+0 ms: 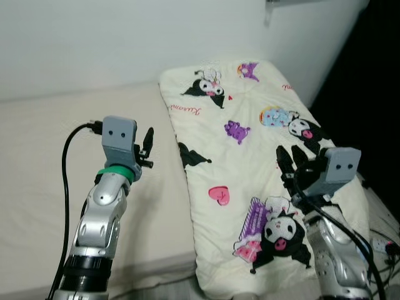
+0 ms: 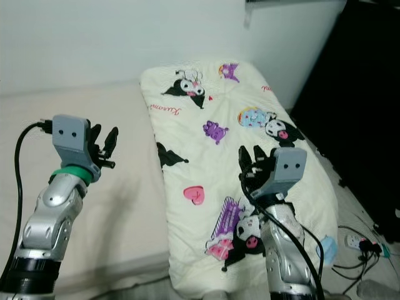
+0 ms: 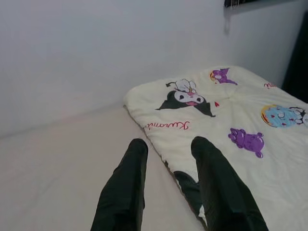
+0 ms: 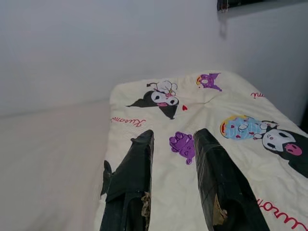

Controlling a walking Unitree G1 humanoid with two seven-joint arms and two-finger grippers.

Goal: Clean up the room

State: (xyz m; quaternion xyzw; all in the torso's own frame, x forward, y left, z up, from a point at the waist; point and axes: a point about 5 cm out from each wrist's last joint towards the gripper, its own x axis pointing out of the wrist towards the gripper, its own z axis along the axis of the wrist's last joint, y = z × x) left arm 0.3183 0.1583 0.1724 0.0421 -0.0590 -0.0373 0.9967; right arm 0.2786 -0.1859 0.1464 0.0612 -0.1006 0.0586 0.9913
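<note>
Quilted and puffy, one cream cartoon-print blanket [image 1: 250,162] lies folded along the beige mattress [image 1: 44,187], and we hold our two arms raised, left gripper [image 1: 145,149] beside the blanket's edge, right gripper [image 1: 290,164] above the blanket, both with fingers parted, holding nothing.

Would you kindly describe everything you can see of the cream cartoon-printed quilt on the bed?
The cream cartoon-printed quilt looks soft and padded, folded into a long thick rectangle. It lies flat along the right side of the beige mattress, one end near the white wall, the other overhanging the mattress's near edge. Its print shows black-and-white characters, purple bears, a pink heart and cursive lettering. The open right hand is raised over its near half; they do not touch. The open left hand hovers beside it.
</note>
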